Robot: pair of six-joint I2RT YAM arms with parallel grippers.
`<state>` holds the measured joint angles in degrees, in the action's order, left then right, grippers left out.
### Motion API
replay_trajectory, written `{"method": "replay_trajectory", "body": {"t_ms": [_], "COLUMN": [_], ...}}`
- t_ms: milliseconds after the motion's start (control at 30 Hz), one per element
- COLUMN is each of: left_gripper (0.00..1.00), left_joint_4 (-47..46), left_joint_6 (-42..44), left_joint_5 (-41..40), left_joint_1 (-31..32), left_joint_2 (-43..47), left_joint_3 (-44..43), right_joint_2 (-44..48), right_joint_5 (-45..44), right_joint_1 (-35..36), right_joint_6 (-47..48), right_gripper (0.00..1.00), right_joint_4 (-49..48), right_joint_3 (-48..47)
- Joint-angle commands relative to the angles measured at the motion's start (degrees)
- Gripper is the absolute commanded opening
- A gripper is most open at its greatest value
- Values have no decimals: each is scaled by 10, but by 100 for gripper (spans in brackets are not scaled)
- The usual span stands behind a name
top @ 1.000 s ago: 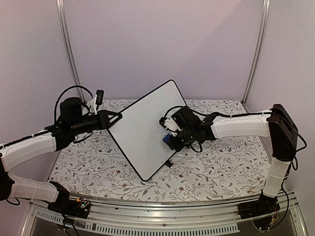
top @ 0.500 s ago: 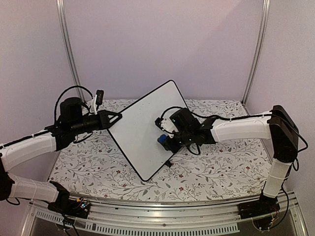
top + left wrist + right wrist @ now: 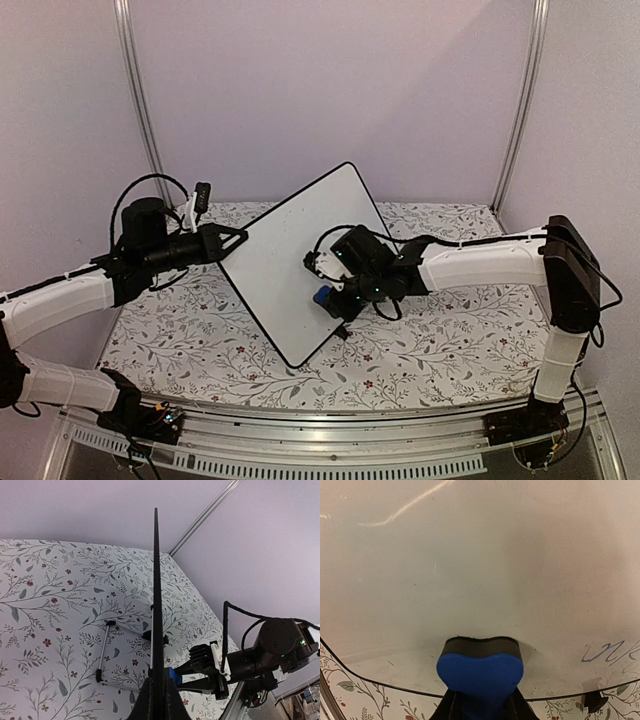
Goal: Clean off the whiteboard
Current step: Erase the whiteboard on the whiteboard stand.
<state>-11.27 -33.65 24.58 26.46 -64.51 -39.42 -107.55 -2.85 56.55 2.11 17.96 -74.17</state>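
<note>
Overhead, the whiteboard stands tilted on the counter, left pincer clenched on its left edge, right pincer pressing a gripped blue eraser to its face. Left wrist: board edge-on, wire stand behind. Right wrist: blue scribble near the lower-right edge.

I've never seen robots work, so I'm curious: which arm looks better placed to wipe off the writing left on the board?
Right: the right hand holds the blue eraser against the whiteboard, close to the leftover writing. The left hand is busy clamping the board's edge.
</note>
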Motion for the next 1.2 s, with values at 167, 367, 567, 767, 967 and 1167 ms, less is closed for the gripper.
{"method": "replay_trajectory", "body": {"t_ms": [167,367,567,767,967,1167], "left_gripper": [0,0,0,0,0,0], "left_joint_4": [-28,-28,-28,-31,-31,-30], "left_joint_6": [16,16,15,13,12,13], "left_joint_5": [56,57,58,59,59,58], "left_joint_1": [16,16,16,16,16,17], "left_joint_2": [4,4,1,0,1,2], "left_joint_3": [-14,-15,-15,-14,-13,-13], "right_joint_2": [-59,-53,-35,-14,-26,-49], "right_joint_5": [-31,-39,-36,-33,-18,-19], "right_joint_1": [22,22,22,22,23,31], "right_joint_6": [42,39,18,6,12,40], "right_gripper": [0,0,0,0,0,0], "right_joint_4": [12,11,-17,-30,-24,0], "right_joint_3": [-134,-86,9,42,-19,-111]}}
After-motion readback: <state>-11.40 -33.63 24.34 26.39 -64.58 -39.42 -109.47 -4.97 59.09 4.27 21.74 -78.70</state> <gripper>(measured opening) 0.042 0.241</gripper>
